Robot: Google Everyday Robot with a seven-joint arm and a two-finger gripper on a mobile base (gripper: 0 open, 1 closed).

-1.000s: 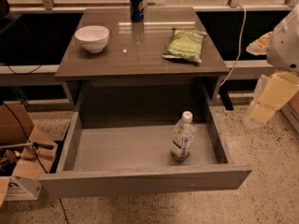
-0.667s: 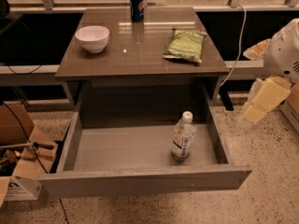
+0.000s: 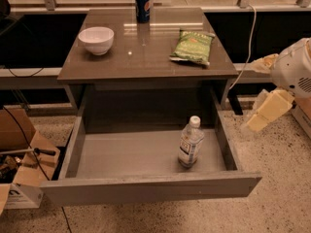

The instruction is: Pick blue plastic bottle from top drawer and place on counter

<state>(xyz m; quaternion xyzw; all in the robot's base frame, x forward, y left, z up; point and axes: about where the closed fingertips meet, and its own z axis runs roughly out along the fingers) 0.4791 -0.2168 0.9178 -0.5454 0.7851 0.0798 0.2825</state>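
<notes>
The blue plastic bottle (image 3: 190,142), clear with a white cap and a label, stands upright in the open top drawer (image 3: 141,154), near its right side. The counter (image 3: 146,47) lies above and behind the drawer. My gripper (image 3: 265,111), cream coloured, hangs from the white arm at the right edge, to the right of the drawer and above the floor, well apart from the bottle.
On the counter stand a white bowl (image 3: 96,40) at the left, a dark blue soda can (image 3: 142,6) at the back and a green chip bag (image 3: 193,46) at the right. Cardboard boxes (image 3: 19,159) sit on the floor at the left. A white cable (image 3: 249,38) hangs at the right.
My gripper has moved left and slightly down, closer to the drawer's right side. The bottle and the counter items have not moved.
</notes>
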